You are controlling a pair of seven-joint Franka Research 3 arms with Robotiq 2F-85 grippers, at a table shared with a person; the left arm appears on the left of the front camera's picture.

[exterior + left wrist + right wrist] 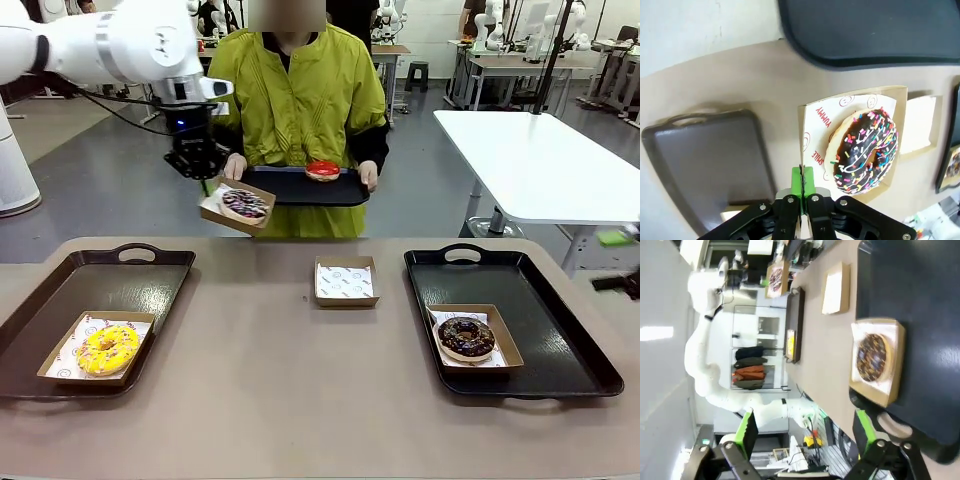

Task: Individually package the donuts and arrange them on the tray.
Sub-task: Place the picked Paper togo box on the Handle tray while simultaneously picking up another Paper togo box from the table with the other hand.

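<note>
At the far left, in the air just beside the black tray that the person holds, the paper box with the sprinkled chocolate donut hangs from the left gripper, which is pressed together on one rim. We judge the box light but easy to bend (the donut is soft and its icing smears), so only the rim is safe to hold. The right gripper stands spread near the right tray. How deep the pads bite, we cannot see.

Grey floor, white table R, desks bkgd.
</note>
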